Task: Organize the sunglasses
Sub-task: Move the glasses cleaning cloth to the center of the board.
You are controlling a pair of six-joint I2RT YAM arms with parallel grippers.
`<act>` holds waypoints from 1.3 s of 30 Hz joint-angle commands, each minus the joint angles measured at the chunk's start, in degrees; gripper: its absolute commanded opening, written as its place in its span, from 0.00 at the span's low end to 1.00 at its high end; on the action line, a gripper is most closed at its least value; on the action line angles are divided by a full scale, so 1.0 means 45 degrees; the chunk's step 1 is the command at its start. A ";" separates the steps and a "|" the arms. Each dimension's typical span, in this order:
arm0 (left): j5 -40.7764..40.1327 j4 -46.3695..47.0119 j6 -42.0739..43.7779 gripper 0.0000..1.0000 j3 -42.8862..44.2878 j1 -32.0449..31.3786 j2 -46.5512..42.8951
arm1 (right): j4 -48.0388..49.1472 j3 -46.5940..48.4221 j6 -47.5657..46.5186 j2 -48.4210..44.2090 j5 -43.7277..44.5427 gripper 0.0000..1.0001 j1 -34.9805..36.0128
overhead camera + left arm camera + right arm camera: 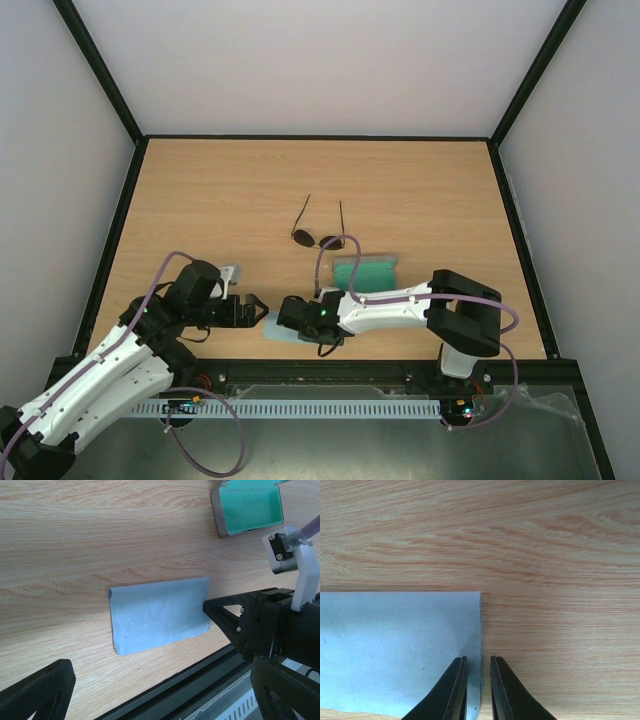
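Observation:
The sunglasses [318, 239] lie mid-table with round dark lenses and their temple arms spread, pointing away from me. They are outside both wrist views. A light blue cloth [278, 335] lies flat by the near edge, folded over [157, 612]. My right gripper [479, 690] is low over the cloth [395, 650], its jaws a narrow gap apart astride the cloth's right edge. In the left wrist view one of its fingertips [212, 611] touches that edge. My left gripper [165, 695] is wide open and empty, just left of the cloth in the top view [252, 308].
A grey case [365, 272] lies open with its green lining up, behind the right arm, and shows top right in the left wrist view [250, 507]. The table's black front rail [200, 680] runs close along the cloth's near side.

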 commanded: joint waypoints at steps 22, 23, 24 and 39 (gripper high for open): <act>0.0287 -0.0354 0.0094 0.99 -0.0385 0.0032 -0.0310 | -0.0600 -0.0002 -0.0115 0.0872 0.0034 0.01 -0.0082; 0.0305 -0.0356 0.0109 0.99 -0.0405 0.0032 -0.0296 | -0.0783 0.0046 -0.0116 0.0776 0.0195 0.01 -0.0089; 0.0322 -0.0356 0.0106 0.99 -0.0451 0.0032 -0.0280 | -0.0970 0.0044 -0.0133 0.0638 0.0320 0.01 -0.0104; 0.0477 0.0549 -0.0370 0.90 -0.1274 -0.0204 0.0900 | -0.1079 -0.2427 -0.0447 -0.2104 0.0903 0.01 -0.0641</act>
